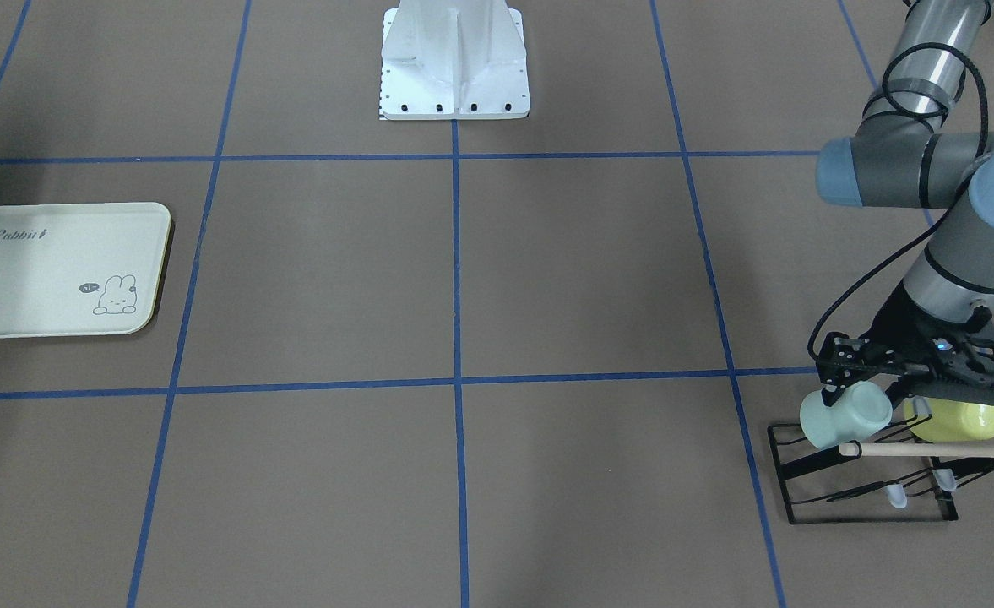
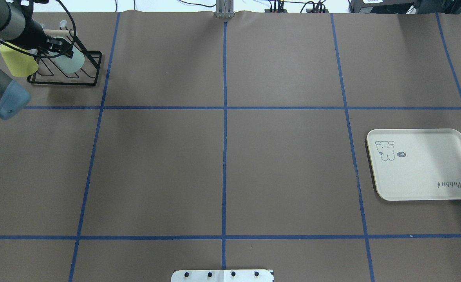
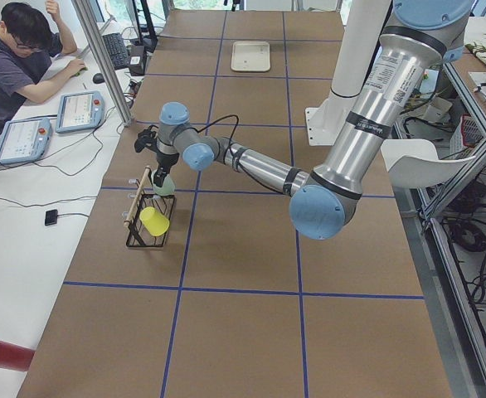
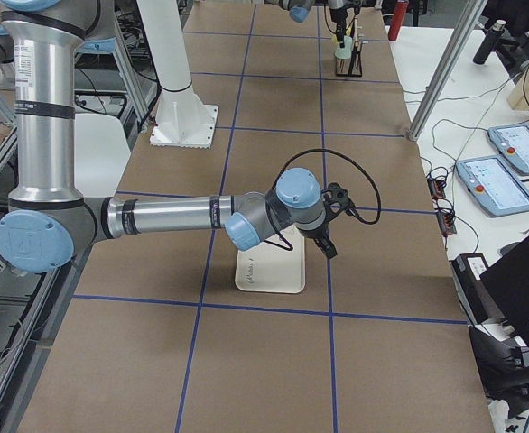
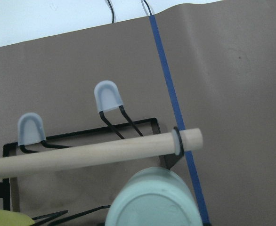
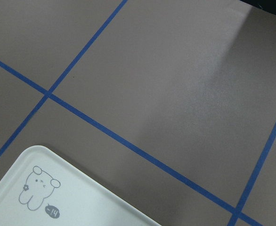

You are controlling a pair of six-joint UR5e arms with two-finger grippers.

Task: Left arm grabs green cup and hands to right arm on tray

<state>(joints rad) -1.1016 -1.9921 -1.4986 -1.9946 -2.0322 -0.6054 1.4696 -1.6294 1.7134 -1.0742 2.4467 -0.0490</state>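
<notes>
The pale mint-green cup (image 1: pixel 847 414) hangs tilted on a black wire rack (image 1: pixel 868 498) at the table's far left corner; it also shows in the overhead view (image 2: pixel 73 62) and, base towards the camera, in the left wrist view (image 5: pixel 152 200). My left gripper (image 1: pixel 839 384) is right at the cup's upper side and is closed on it, holding it. The cream Rabbit tray (image 2: pixel 422 168) lies flat on the right side with nothing on it. My right gripper (image 4: pixel 329 248) hovers by the tray's edge (image 6: pixel 81 197); I cannot tell whether it is open or shut.
A yellow-green cup (image 1: pixel 961 420) hangs on the same rack beside the mint one, under my left wrist. A wooden dowel (image 5: pixel 95 153) runs along the rack's top. The robot's white base (image 1: pixel 454 67) stands at mid-table. An operator sits at a side desk (image 3: pixel 19 58).
</notes>
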